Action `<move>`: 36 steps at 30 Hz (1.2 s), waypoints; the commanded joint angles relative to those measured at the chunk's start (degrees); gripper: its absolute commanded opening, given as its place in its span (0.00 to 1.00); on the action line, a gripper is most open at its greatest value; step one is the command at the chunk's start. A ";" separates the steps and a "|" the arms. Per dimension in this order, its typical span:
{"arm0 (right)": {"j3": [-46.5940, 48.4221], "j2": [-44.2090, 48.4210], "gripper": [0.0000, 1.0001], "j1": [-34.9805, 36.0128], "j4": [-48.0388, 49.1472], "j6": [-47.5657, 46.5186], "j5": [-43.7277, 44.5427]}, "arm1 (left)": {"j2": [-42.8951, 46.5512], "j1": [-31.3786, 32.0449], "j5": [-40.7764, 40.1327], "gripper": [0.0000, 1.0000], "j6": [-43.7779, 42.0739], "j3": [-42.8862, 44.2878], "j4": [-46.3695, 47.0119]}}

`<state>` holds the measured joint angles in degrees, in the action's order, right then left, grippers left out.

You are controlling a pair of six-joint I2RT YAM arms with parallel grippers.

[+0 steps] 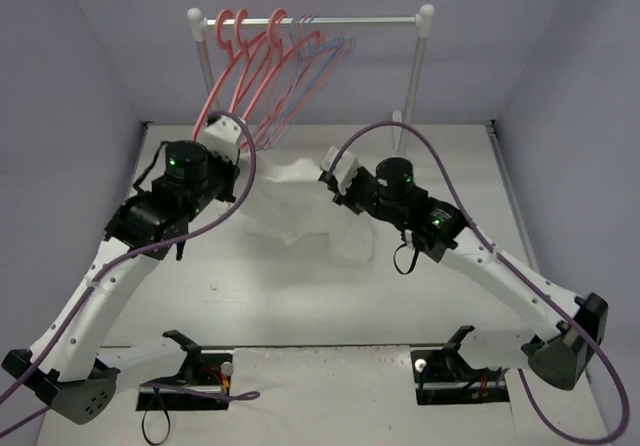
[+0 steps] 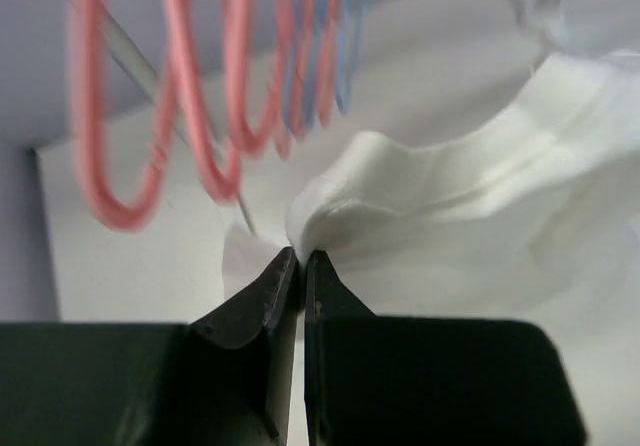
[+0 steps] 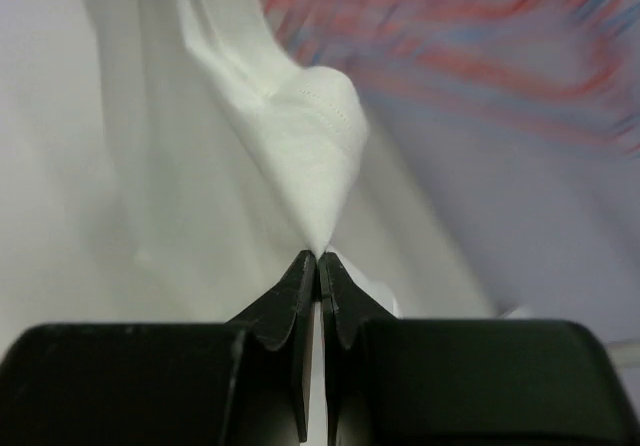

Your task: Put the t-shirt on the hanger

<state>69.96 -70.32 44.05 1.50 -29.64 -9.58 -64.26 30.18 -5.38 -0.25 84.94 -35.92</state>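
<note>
The white t-shirt hangs stretched between my two grippers above the table, its lower part hanging free. My left gripper is shut on a fold of the t-shirt. My right gripper is shut on a corner of the t-shirt. In the top view the left gripper is at the shirt's left end and the right gripper at its right end. The thin light-blue hanger hangs on the rack behind, right of the pink ones; it shows blurred in the left wrist view.
A white clothes rack stands at the back of the table with several pink hangers left of the blue one. Purple cables loop over both arms. Grey walls close in the left, right and back sides.
</note>
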 commanded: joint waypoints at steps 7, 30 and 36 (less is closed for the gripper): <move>-28.80 7.46 0.01 1.94 3.15 27.42 5.41 | 9.82 9.01 -6.59 0.00 19.58 -37.96 20.29; -4.77 -3.41 0.38 -1.68 2.19 36.61 12.71 | 24.89 32.22 -15.71 0.10 38.29 -54.56 11.99; 10.67 -14.65 0.36 -4.29 2.96 44.50 13.15 | 27.61 32.10 -29.05 0.55 46.28 -48.85 3.90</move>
<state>72.36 -80.14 39.91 0.86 9.37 1.12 -37.83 62.26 -24.05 38.78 30.44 -26.86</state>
